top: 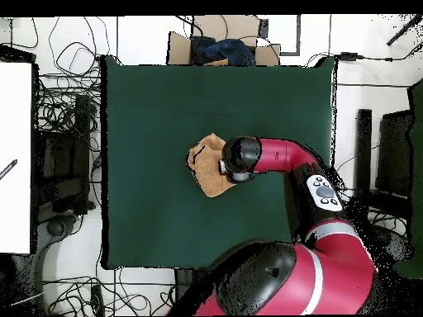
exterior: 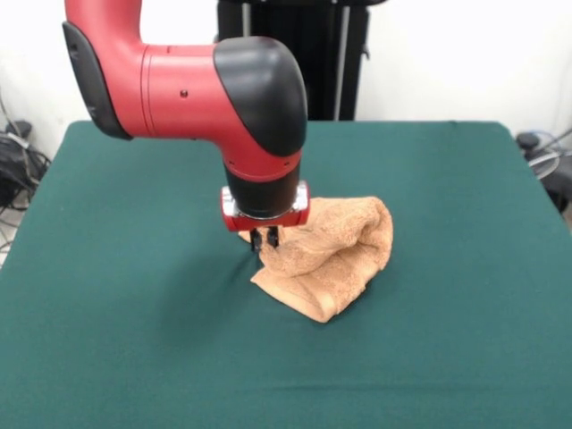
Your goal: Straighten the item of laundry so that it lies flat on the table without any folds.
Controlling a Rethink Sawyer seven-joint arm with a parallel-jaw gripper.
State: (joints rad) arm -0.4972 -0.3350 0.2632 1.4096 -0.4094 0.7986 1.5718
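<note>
The peach-orange towel (exterior: 331, 250) lies crumpled and folded over itself near the middle of the green table (exterior: 125, 340). My gripper (exterior: 264, 239) points straight down at the towel's left edge, low over the table. Its two black fingers stand close together and pinch that edge, where the cloth is bunched up. In the overhead view the towel (top: 206, 165) lies left of the arm's black wrist head, which hides the gripper. The table (top: 149, 115) spreads wide on all sides of the towel.
The red and black arm (exterior: 179, 89) reaches in from the upper left over the table's far half. Cables and boxes (top: 219, 48) lie on the floor round the table. A white surface (top: 15, 157) stands off the table's left in the overhead view.
</note>
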